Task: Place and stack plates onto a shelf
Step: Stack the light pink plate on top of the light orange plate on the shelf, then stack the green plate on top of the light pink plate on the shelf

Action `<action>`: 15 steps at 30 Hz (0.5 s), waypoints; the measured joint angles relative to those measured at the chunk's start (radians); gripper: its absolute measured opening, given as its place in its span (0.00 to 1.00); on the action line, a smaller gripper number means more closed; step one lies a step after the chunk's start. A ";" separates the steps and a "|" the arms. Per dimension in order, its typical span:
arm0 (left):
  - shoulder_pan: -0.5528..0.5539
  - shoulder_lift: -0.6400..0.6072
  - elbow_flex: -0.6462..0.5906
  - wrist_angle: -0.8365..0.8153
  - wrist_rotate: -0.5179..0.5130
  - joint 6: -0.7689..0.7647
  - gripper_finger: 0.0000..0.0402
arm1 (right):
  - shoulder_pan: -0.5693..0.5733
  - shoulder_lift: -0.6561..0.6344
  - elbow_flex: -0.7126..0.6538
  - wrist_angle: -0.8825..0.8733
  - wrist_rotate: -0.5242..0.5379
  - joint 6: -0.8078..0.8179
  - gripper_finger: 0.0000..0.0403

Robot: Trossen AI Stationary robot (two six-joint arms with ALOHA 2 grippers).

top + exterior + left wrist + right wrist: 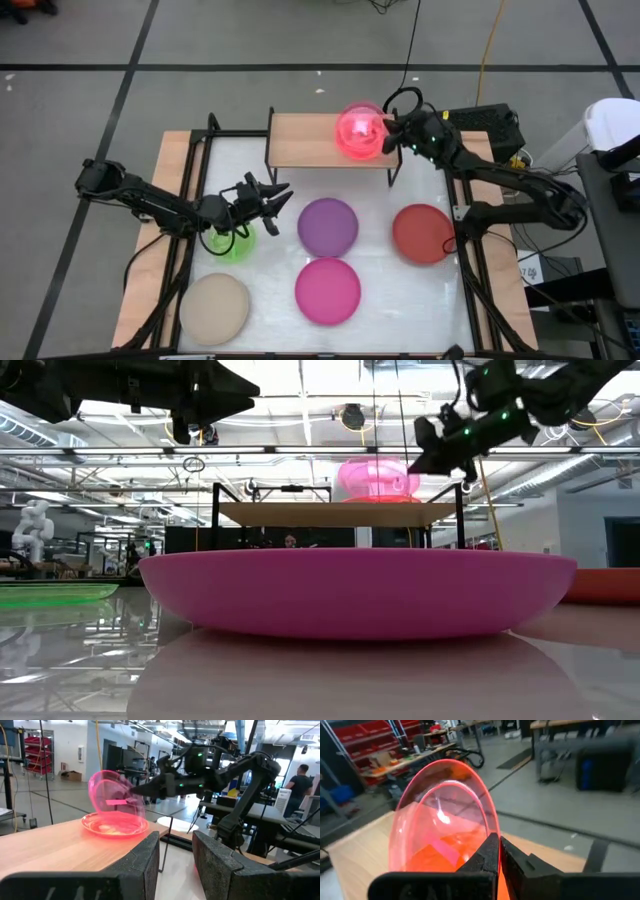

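You have bright, even light from ceiling strips, which show plainly in the low view. The white surface point(380, 290) is nearly washed out from above and mirrors the ceiling in the low view. The translucent pink plate point(358, 131) glows hot and blooms. The magenta plate point(358, 592) looms soft and oversized. Your left wrist fingers point(137, 870) are fairly sharp, but the right wrist background is smeared.
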 joint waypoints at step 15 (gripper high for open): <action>0.001 0.000 0.000 -0.001 0.000 0.006 0.30 | -0.064 0.050 0.000 0.011 -0.084 0.005 0.19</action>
